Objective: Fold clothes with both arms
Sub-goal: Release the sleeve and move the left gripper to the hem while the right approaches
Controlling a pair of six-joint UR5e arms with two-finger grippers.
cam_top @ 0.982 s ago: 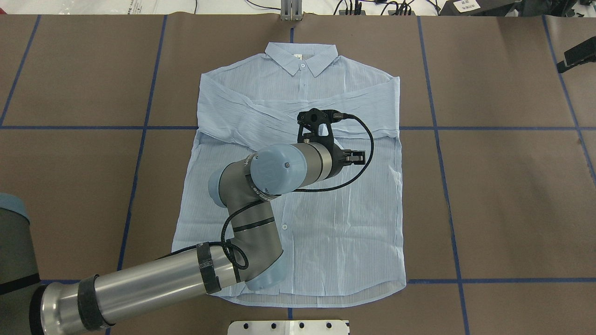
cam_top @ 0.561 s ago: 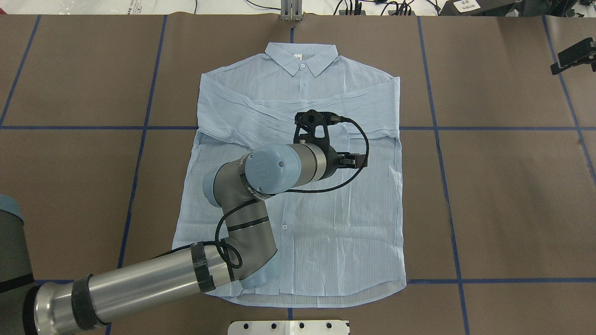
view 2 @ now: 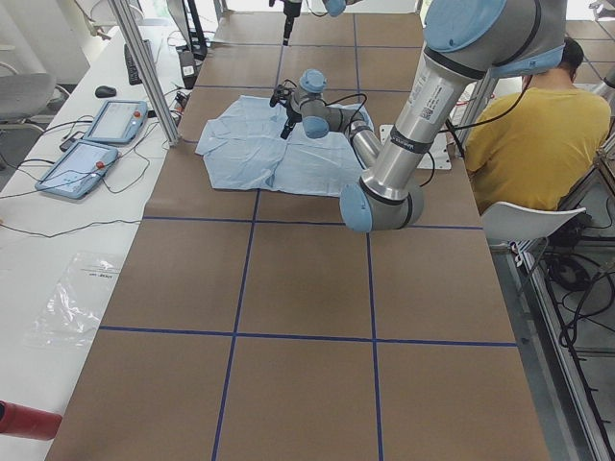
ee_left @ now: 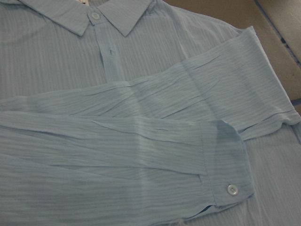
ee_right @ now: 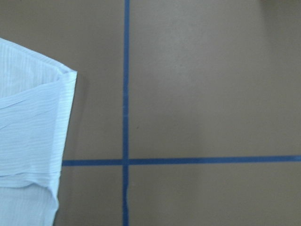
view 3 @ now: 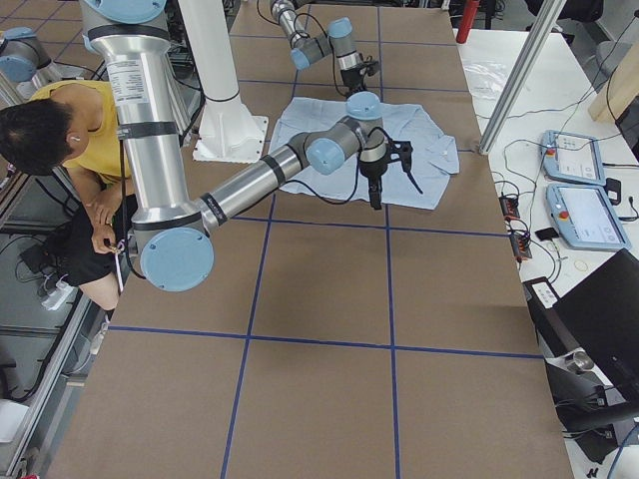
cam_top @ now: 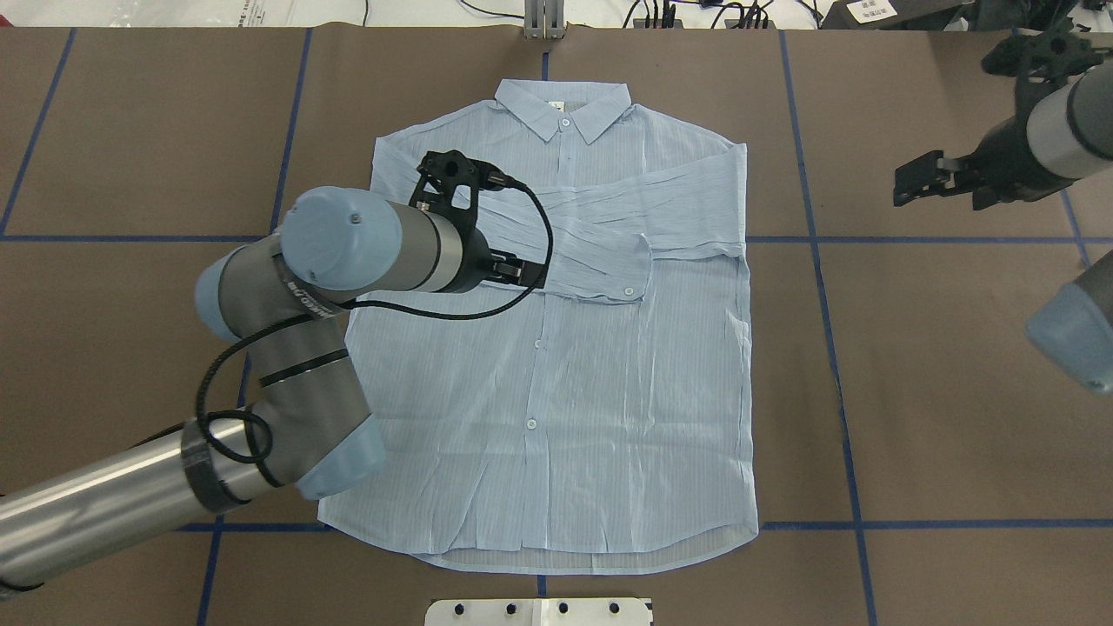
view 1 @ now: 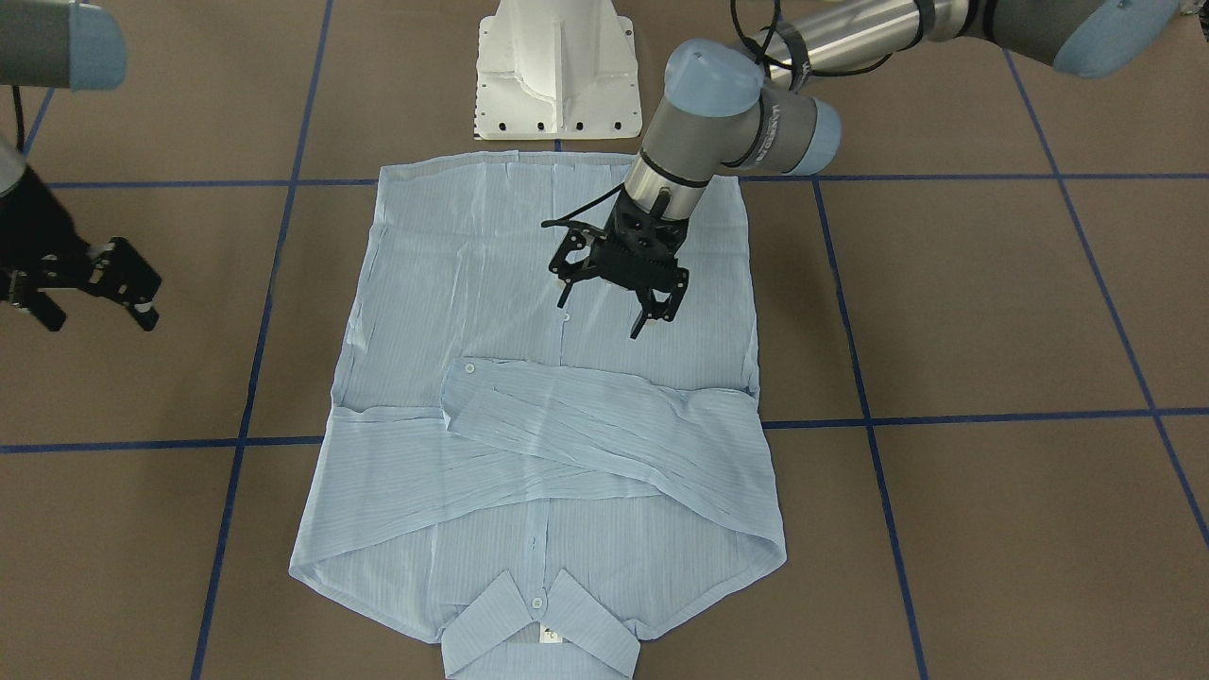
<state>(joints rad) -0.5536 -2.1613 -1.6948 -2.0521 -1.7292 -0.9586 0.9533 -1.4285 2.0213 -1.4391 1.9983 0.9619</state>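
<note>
Shirt (cam_top: 574,391) flat, sleeves (cam_top: 600,252) across front

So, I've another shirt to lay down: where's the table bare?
Free: the table right of the shirt, nearer the robot than the right hand; also left of its collar. Crowded: the middle, left hand over the shirt, its arm across the near-left corner.

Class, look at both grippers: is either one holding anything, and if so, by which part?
Nothing is held. The left gripper hangs open above the shirt, and the right gripper is open over the table beside it.
</note>
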